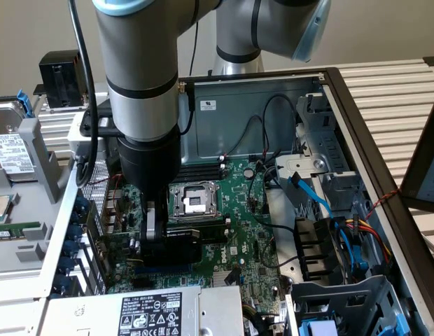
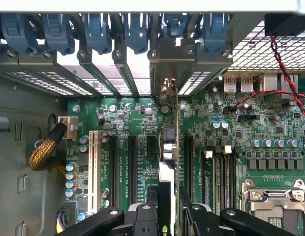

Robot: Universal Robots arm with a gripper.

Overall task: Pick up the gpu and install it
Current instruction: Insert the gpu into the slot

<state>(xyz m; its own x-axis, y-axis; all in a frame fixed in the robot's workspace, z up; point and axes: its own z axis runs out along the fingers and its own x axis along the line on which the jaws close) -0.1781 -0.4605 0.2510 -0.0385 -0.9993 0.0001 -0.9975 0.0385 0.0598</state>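
Lee: Closest to the wrist camera, the hand (image 2: 165, 219) is clamped on the gpu (image 2: 168, 162), with one black finger (image 2: 142, 219) on each side of it.

Mo: And where is the card?

Lee: On edge over the motherboard (image 2: 133, 113), among the long black slots (image 2: 132, 157). I cannot tell whether it is seated in one. Farther off, its metal end reaches the rear wall (image 2: 39, 73) under the blue clips (image 2: 98, 29).

Mo: The exterior view adds the grey arm (image 1: 143, 77), upright over the open computer case (image 1: 343, 91), with the hand (image 1: 157, 238) low above the board.

Lee: It also has the power supply (image 1: 154, 315) in front, the processor socket (image 1: 192, 199) just beside the hand, and blue cables (image 1: 311, 192) toward the exterior view's right.
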